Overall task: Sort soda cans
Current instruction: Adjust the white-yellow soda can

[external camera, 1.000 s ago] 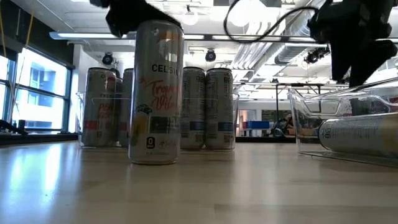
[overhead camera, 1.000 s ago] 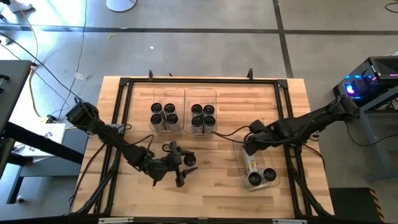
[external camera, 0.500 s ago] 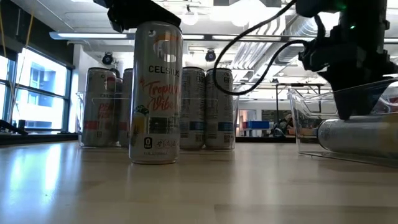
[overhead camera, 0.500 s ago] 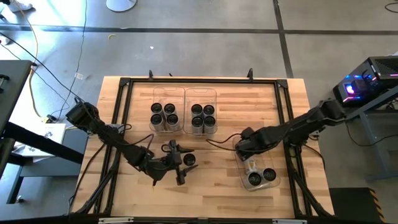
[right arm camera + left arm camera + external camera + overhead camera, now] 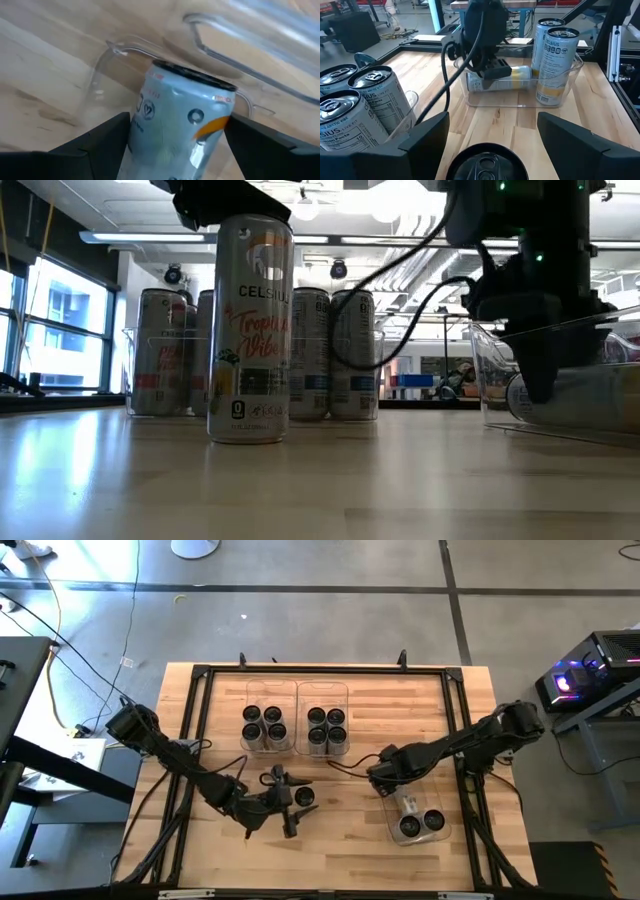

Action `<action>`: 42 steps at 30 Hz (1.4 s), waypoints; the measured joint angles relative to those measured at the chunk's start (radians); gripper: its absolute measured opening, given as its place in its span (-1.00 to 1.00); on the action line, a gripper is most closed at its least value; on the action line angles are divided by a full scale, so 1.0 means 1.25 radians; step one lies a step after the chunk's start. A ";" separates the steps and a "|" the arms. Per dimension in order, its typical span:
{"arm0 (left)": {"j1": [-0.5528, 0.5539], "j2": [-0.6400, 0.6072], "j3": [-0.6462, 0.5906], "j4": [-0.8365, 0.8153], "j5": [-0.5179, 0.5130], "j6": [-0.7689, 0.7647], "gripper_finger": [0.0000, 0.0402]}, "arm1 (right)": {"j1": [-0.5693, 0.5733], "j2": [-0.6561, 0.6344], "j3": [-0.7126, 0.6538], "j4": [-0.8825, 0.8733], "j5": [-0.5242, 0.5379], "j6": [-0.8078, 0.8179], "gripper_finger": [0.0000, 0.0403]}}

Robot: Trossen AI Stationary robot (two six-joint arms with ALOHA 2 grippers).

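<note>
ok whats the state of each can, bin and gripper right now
lone can: upright on the table, between the left gripper's fingers
left gripper: open around the lone can
right gripper: open, fingers astride the lying can
lying can: on its side in the right bin
right bin: also two upright cans
two back bins: four upright cans each

the soda cans are slim silvery cylinders with dark round tops. four stand upright in a tight cluster (image 5: 264, 724) at the far side of the table, and four more stand in a second cluster (image 5: 326, 727) just beside them. one lone can (image 5: 304, 797) stands upright nearer the front, its label printed with orange script. to the right, two cans (image 5: 422, 825) stand side by side, and one can (image 5: 404, 804) lies on its side beside them.
</note>
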 joint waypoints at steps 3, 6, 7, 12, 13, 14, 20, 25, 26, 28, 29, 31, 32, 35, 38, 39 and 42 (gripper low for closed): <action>0.000 0.000 0.000 0.000 0.000 -0.001 0.49 | 0.000 0.019 0.000 0.003 -0.003 -0.064 0.53; 0.000 0.000 0.000 0.000 0.000 -0.006 0.49 | 0.004 0.031 0.000 0.013 -0.002 -0.115 0.51; 0.000 0.000 0.000 0.000 0.000 -0.008 0.49 | 0.006 0.031 0.000 0.014 -0.001 -0.121 0.49; 0.000 0.000 0.000 0.000 0.000 -0.013 0.49 | 0.008 0.018 -0.002 0.013 0.015 -0.142 0.27; 0.000 0.000 0.000 0.000 0.000 -0.014 0.49 | 0.012 0.011 -0.004 0.014 0.025 -0.145 0.22; 0.000 0.000 0.000 0.000 0.000 -0.014 0.49 | 0.015 0.002 -0.005 0.015 0.036 -0.146 0.18; 0.000 0.000 0.000 0.001 -0.013 -0.015 0.49 | 0.058 -0.118 -0.005 0.012 0.136 -0.112 0.17; 0.000 0.000 0.000 0.011 -0.044 -0.013 0.49 | 0.122 -0.240 -0.004 -0.009 0.256 -0.064 0.17; 0.000 0.000 0.000 0.020 -0.055 -0.002 0.49 | 0.138 -0.262 -0.004 -0.012 0.281 -0.055 0.17; -0.003 0.000 0.000 0.048 -0.080 0.039 0.49 | 0.172 -0.306 -0.004 -0.010 0.335 -0.048 0.17; -0.006 0.000 0.000 0.064 -0.091 0.070 0.49 | 0.190 -0.327 -0.004 -0.009 0.365 -0.047 0.17; -0.012 0.001 0.000 0.099 -0.120 0.129 0.49 | 0.224 -0.363 -0.004 -0.006 0.431 -0.047 0.17; -0.013 0.001 0.000 0.119 -0.134 0.155 0.49 | 0.240 -0.378 -0.004 -0.002 0.465 -0.053 0.17; -0.014 0.001 0.000 0.188 -0.148 0.230 0.49 | 0.281 -0.414 -0.003 0.029 0.555 -0.101 0.17; 0.002 0.013 0.000 0.243 -0.113 0.305 0.49 | 0.314 -0.420 -0.003 0.135 0.646 -0.234 0.17; 0.009 0.023 0.000 0.261 -0.099 0.324 0.49 | 0.323 -0.418 -0.003 0.190 0.669 -0.298 0.17; 0.039 0.062 0.000 0.354 -0.023 0.349 0.49 | 0.345 -0.400 -0.002 0.386 0.720 -0.520 0.17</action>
